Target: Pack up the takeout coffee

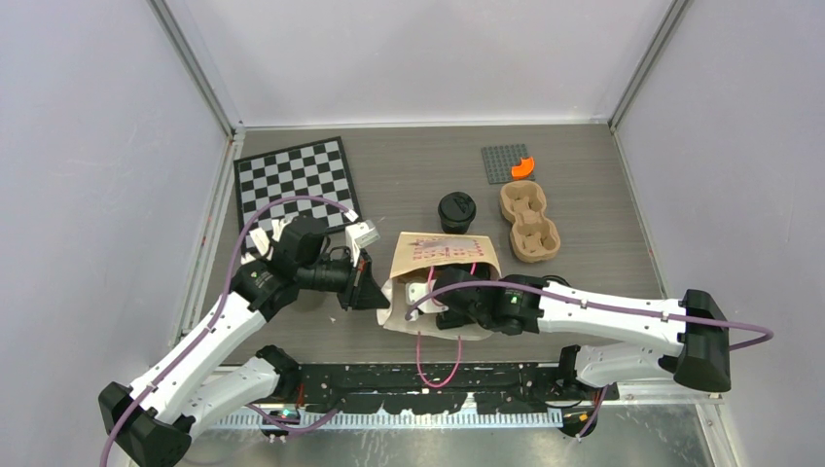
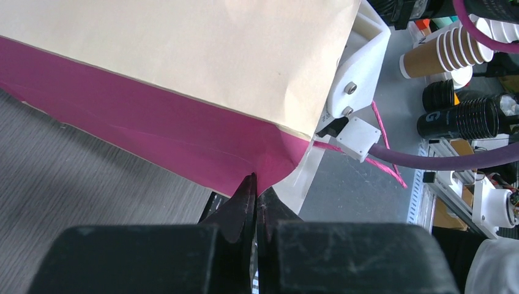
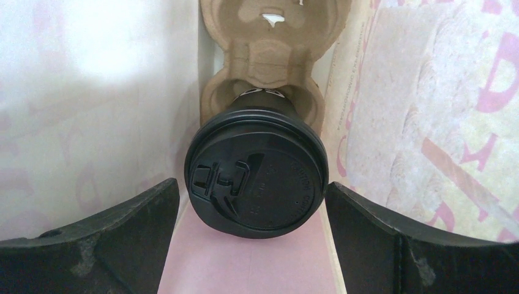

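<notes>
A paper bag (image 1: 443,255) sits at the table's middle front. My left gripper (image 1: 376,292) is shut on the bag's pink-lined edge (image 2: 256,181). My right gripper (image 1: 440,300) reaches into the bag and stands open (image 3: 252,245). Inside the bag, one takeout coffee cup (image 3: 257,177) with a black lid sits in a brown cup carrier (image 3: 263,55). The lid lies between my right fingers (image 3: 125,229), which do not grip it. A second takeout coffee cup (image 1: 456,211) with a black lid stands on the table behind the bag.
Another brown cup carrier (image 1: 528,222) lies right of the standing cup. A grey plate with an orange piece (image 1: 509,163) is at the back, a chessboard mat (image 1: 295,180) at the back left. Stacked spare cups (image 2: 456,119) stand beyond the table's edge.
</notes>
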